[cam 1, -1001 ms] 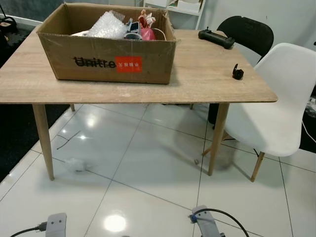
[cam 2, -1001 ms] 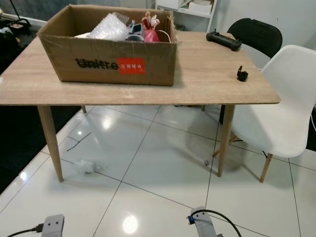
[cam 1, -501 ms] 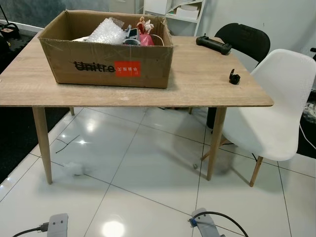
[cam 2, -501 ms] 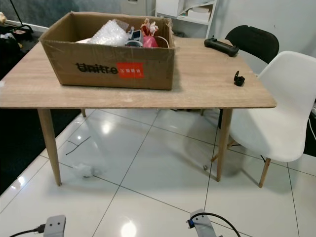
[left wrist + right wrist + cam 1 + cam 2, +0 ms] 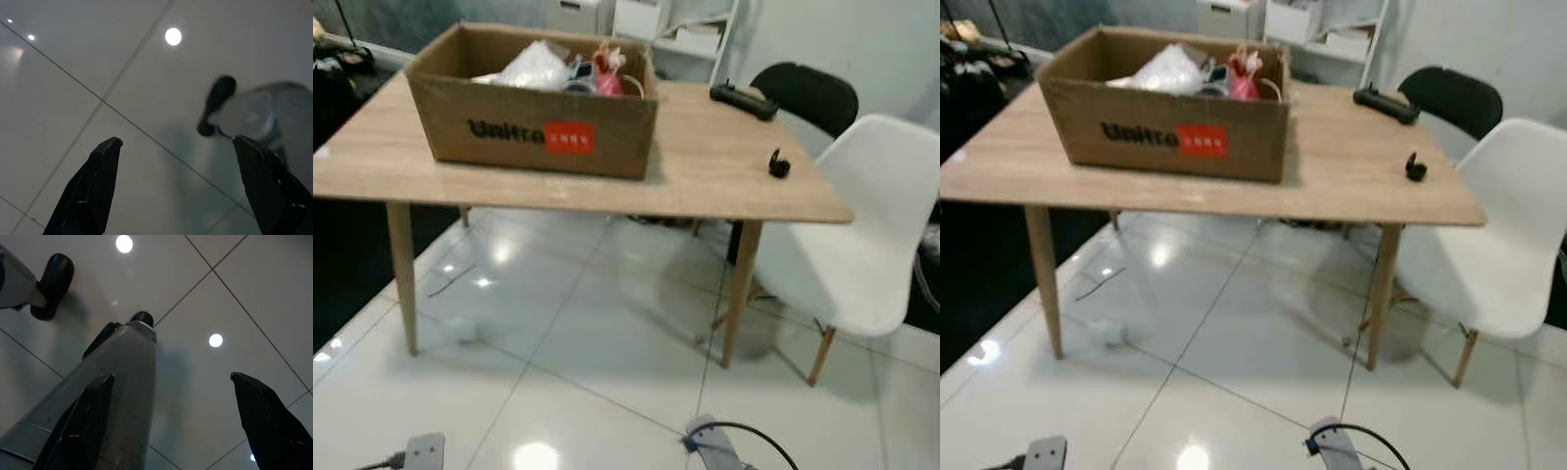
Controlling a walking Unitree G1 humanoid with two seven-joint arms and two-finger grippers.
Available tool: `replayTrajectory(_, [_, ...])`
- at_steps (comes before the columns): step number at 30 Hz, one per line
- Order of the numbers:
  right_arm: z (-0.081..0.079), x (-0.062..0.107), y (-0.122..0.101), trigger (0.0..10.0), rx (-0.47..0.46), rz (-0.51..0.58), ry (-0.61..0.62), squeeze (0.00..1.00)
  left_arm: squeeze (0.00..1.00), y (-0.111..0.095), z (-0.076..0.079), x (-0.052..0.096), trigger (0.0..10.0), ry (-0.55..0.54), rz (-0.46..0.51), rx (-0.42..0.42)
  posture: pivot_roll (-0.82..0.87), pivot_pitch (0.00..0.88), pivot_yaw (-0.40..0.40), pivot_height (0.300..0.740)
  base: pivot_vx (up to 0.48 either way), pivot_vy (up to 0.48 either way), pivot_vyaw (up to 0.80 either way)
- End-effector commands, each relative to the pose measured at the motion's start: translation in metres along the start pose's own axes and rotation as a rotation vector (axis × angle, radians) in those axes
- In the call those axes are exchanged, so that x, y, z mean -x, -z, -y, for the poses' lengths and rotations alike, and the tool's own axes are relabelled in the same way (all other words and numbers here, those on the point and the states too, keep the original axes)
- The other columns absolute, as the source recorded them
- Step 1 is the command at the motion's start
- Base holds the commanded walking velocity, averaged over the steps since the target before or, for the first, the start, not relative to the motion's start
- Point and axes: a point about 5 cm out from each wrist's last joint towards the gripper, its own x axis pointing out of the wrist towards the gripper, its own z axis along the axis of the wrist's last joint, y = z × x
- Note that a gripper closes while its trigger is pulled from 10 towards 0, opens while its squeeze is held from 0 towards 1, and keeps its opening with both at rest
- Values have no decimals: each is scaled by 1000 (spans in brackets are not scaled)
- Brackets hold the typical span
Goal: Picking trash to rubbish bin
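A small crumpled white piece of trash (image 5: 1111, 335) lies on the white tiled floor beside the table's front left leg (image 5: 1044, 282). Both arms hang low at the bottom edge of the eye views, the left wrist (image 5: 423, 452) and the right wrist (image 5: 707, 443) well short of the trash. In the left wrist view my left gripper (image 5: 177, 141) is open over bare tile. My right gripper (image 5: 172, 377) is open too, with the robot's silver leg (image 5: 102, 396) seen between its fingers.
A wooden table (image 5: 724, 171) stands ahead with a cardboard box (image 5: 533, 132) full of bubble wrap and odds on it, plus a black controller (image 5: 744, 100) and a small black object (image 5: 779, 164). A white chair (image 5: 871, 245) and a black chair (image 5: 813, 93) stand at the right.
The whole picture has shifted and gone blurry, so the camera has moved. The table, the box and the floor trash keep their places.
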Motion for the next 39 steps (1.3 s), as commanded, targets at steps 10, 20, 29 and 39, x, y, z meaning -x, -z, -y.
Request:
replayTrajectory(10, [-2, 1, 19, 10000, 2, -70, -17, 0, 0, 0, 6, 0, 10000, 29, 9, 17, 187, 83, -30, 740, 0, 0, -189])
replayTrajectory(20, [3, 3, 29, 10000, 50, -111, -13, 0, 0, 4, 25, -1, 10000, 128, -22, -154, 187, 86, -28, 740, 0, 0, -766])
replayTrajectory(29, [6, 4, 33, 10000, 66, -133, -13, 0, 0, 2, 26, -2, 10000, 139, -25, -168, 180, 89, -23, 740, 0, 0, -772])
replayTrajectory(39, [2, 3, 32, 10000, 66, -138, -19, 0, 0, 2, 26, -2, 10000, 147, -27, -169, 176, 93, -19, 740, 0, 0, -772])
